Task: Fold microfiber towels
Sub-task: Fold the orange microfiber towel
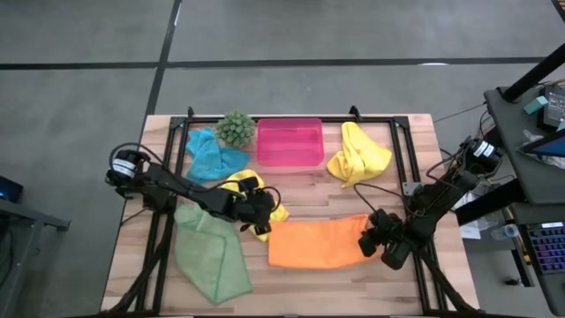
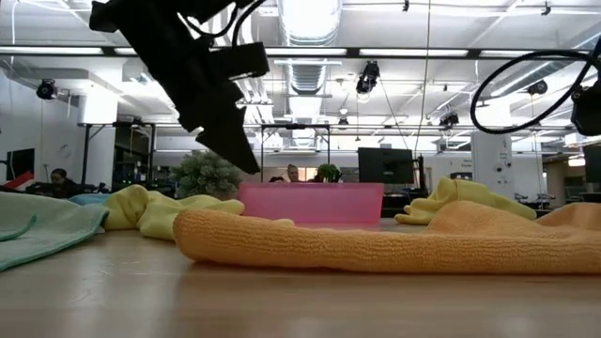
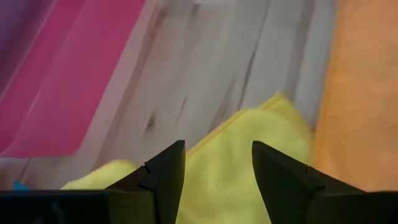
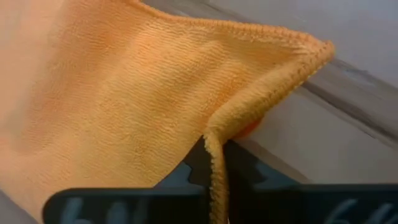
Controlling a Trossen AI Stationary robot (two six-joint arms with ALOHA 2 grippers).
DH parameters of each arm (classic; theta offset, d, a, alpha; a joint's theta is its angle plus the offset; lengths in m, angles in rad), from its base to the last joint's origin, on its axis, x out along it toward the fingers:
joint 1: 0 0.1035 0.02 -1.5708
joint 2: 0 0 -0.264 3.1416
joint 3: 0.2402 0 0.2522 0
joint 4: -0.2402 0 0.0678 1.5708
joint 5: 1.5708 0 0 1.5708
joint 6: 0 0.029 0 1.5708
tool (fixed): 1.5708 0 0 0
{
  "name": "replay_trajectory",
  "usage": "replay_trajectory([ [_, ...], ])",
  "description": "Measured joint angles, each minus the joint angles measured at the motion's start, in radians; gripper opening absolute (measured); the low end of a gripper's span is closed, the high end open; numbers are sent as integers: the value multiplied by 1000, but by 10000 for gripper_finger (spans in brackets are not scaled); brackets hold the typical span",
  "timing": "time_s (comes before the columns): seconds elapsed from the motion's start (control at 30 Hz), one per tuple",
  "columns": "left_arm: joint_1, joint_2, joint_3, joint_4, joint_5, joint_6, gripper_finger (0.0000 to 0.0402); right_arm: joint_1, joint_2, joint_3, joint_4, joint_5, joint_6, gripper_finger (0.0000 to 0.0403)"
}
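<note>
Orange microfiber towel (image 1: 318, 245) is lying flat near the table's front edge, and the right gripper (image 4: 217, 163) is pinching its right-hand corner shut. Only a thin hem is caught, so it's probably slipping out on any quick lift. The left gripper (image 3: 217, 165) is hanging open over the crumpled yellow cloth (image 3: 239, 155); only its wrist view is showing that gap.

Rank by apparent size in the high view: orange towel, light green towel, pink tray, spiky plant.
1. Light green towel and orange towel: they look alike in area, too close to rank, and the orange one is partly folded.
2. Pink tray: clearly smaller than either.
3. Spiky plant: smallest.
</note>
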Motion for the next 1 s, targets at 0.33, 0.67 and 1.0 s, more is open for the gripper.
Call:
replay_trajectory([
  [0.33,-72,5,-10,370,126,60,171,0,-46,43,-3,3,-149,9],
  [0.67,-95,65,-5,491,161,80,171,0,-125,73,-1,4,-213,9],
  [1.0,-98,98,-9,489,161,84,171,-14,-156,92,181,34,-363,9],
])
